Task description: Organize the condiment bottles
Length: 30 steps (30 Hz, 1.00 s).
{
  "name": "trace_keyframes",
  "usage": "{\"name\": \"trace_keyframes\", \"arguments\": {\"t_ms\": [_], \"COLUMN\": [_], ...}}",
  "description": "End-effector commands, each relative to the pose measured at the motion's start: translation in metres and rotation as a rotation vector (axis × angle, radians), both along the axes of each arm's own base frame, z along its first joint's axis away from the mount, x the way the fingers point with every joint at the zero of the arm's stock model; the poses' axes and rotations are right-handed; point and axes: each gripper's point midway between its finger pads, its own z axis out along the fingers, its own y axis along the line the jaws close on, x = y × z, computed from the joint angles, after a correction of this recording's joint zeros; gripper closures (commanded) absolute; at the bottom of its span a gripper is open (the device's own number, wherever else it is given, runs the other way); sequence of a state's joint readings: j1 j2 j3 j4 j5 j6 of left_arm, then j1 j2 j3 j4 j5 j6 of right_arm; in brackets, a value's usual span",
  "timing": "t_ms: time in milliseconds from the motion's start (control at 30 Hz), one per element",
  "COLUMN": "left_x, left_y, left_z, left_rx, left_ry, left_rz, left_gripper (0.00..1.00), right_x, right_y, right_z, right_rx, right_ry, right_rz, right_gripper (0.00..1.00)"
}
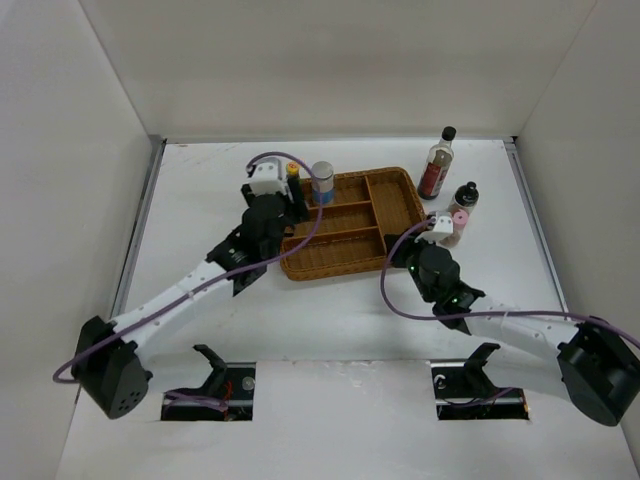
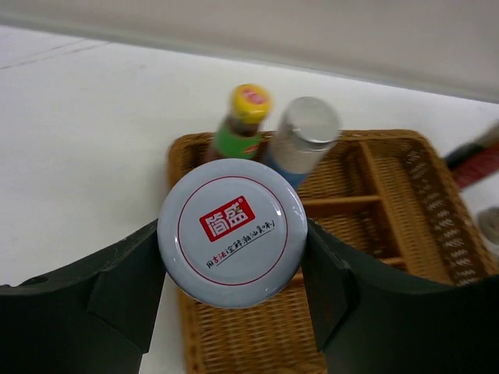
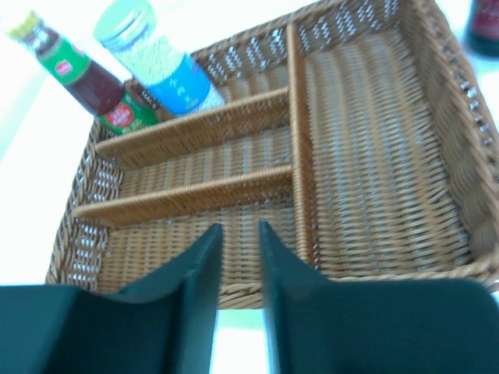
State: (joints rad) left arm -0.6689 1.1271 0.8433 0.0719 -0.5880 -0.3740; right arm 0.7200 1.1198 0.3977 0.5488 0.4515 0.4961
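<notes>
So the left gripper [image 2: 231,261] has its fingers [image 2: 125,288] clamped on either side of a white-lidded jar [image 2: 231,232] with a red logo on top, pretty snug grip from what the left wrist view shows. The jar sits over the left end of the wicker tray [image 2: 390,234], though I honestly can't tell if it's resting on the tray floor or hanging just above it. Right behind it, in the far slot at the tray's left end, the red sauce bottle [image 2: 240,125] with the yellow cap and the blue-label jar [image 2: 304,140] stand side by side, almost touching. The right gripper [image 3: 240,234] is pinched closed with nothing in it, only a thin slit between its fingers [image 3: 199,280], and it hangs over the tray's near edge. Out on the table [image 1: 330,320], off the tray's right side, are the tall dark bottle [image 1: 437,165], the black-capped shaker [image 1: 465,195] and the pink-lidded shaker [image 1: 458,224], the pink one just beside the right arm's wrist.
</notes>
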Motion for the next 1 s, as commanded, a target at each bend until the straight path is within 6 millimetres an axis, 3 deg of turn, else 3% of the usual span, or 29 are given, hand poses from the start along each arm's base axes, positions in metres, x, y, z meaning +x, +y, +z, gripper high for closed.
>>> {"name": "trace_keyframes", "arguments": {"t_ms": [0, 133, 300, 467, 667, 967], "left_x": [0.018, 0.045, 0.096, 0.138, 0.169, 0.178], "left_y": [-0.054, -0.113, -0.151, -0.183, -0.190, -0.193], "left_z": [0.057, 0.066, 0.056, 0.041, 0.015, -0.027], "left_rx": [-0.093, -0.089, -0.069, -0.050, 0.000, 0.033], "left_ry": [-0.139, -0.149, -0.139, -0.126, -0.104, -0.059], "left_rz": [-0.103, -0.212, -0.225, -0.232, -0.201, -0.199], "left_gripper": [0.66, 0.66, 0.67, 0.68, 0.68, 0.65], "right_x": [0.003, 0.001, -0.004, -0.005, -0.003, -0.002], "right_y": [-0.015, -0.028, -0.041, -0.037, -0.034, -0.032], "right_z": [0.024, 0.031, 0.038, 0.035, 0.033, 0.031], "right_rx": [0.037, 0.019, 0.049, 0.051, 0.048, 0.052], "right_ry": [-0.067, -0.083, -0.110, -0.104, -0.096, -0.095], "right_rz": [-0.076, -0.124, -0.164, -0.152, -0.138, -0.131], "right_gripper": [0.72, 0.67, 0.63, 0.61, 0.59, 0.57]}}
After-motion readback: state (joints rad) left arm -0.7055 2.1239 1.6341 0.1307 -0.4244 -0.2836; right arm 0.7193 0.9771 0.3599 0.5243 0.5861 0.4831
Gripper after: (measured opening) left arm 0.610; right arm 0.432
